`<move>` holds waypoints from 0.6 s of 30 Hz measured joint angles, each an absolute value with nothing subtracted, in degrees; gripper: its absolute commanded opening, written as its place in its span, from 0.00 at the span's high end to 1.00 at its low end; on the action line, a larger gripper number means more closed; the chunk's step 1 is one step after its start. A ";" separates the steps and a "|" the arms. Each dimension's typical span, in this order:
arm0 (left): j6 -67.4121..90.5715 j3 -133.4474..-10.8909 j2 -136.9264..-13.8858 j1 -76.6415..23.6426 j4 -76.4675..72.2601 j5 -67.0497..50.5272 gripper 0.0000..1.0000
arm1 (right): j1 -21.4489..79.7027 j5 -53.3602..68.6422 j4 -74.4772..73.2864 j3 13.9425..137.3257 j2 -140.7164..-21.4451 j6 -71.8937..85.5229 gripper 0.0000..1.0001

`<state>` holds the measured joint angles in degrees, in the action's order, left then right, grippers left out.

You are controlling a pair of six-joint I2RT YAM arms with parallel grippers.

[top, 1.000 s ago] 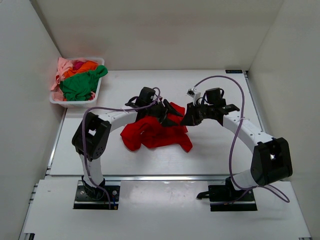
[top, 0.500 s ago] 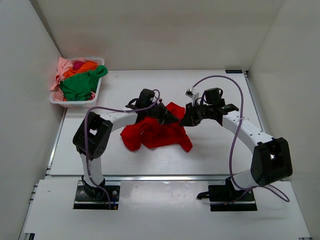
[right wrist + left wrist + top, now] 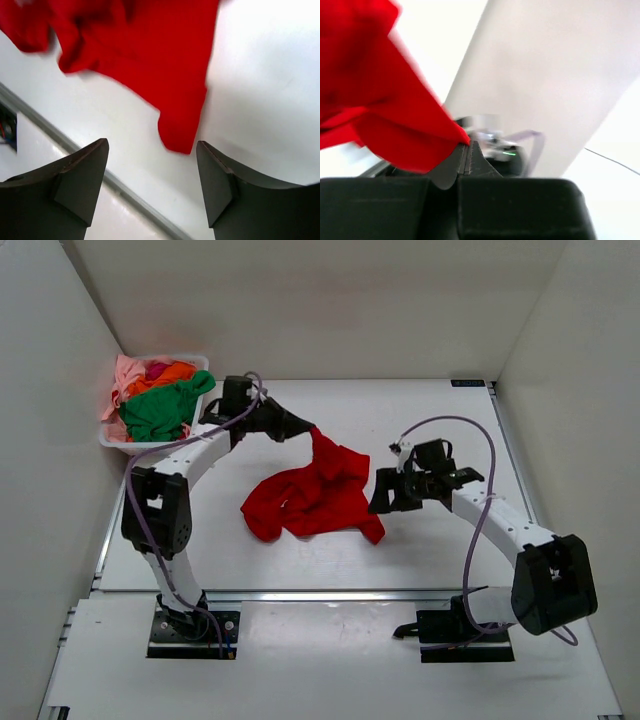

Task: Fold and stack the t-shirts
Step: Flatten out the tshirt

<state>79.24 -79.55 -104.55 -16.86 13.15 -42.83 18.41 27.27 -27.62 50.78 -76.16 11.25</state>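
Observation:
A bright red t-shirt (image 3: 315,498) lies crumpled mid-table, with one corner pulled up toward the far left. My left gripper (image 3: 306,430) is shut on that corner. In the left wrist view the red cloth (image 3: 385,105) comes out from between the closed left gripper (image 3: 465,146) jaws. My right gripper (image 3: 382,498) hovers open just right of the shirt. Nothing is between its fingers (image 3: 85,170), and a shirt corner (image 3: 180,135) lies on the table beyond them. More t-shirts fill the basket: green (image 3: 157,412), orange (image 3: 172,373), pink (image 3: 121,382) and a little magenta (image 3: 157,367).
The white plastic basket (image 3: 118,443) stands at the far left corner against the wall. White walls enclose the table on the left, back and right. A metal rail (image 3: 60,137) runs along the table's near edge.
My left gripper shut on the red shirt's corner and drew it up and back-left toward the basket, stretching the cloth. My right gripper opened, let go and pulled back toward me.

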 measured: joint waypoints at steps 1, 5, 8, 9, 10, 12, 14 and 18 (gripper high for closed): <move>79.22 -80.51 -103.85 -16.01 13.15 -42.76 1.00 | 19.03 27.20 -27.83 49.04 -75.88 11.99 0.33; 78.94 -81.69 -100.20 -16.01 13.87 -42.76 1.00 | 20.10 28.25 -27.64 43.55 -77.73 15.14 0.35; 76.27 -82.74 -97.97 -16.19 19.05 -41.52 1.00 | 18.31 29.17 -26.44 42.37 -79.88 17.02 0.31; 74.98 -83.88 -97.54 -15.88 21.34 -40.66 1.00 | 17.61 29.39 -25.76 42.44 -80.58 17.23 0.28; 73.78 -85.54 -97.27 -15.29 23.68 -39.79 1.00 | 17.08 29.56 -25.39 42.76 -81.49 17.30 0.27; 71.18 -89.95 -96.95 -13.23 27.64 -37.67 1.00 | 16.51 30.46 -25.17 44.45 -84.60 16.97 0.35; 68.90 -95.33 -96.92 -10.70 30.15 -35.81 1.00 | 16.82 31.92 -24.88 46.50 -88.44 15.99 0.99; 64.58 -110.85 -98.65 -6.52 37.85 -33.23 1.00 | 17.15 32.10 -27.62 51.79 -94.15 14.74 1.00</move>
<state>64.58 -110.85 -98.65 -6.52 37.85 -33.23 17.15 32.10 -27.62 51.79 -94.15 14.74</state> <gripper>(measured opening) 0.023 0.018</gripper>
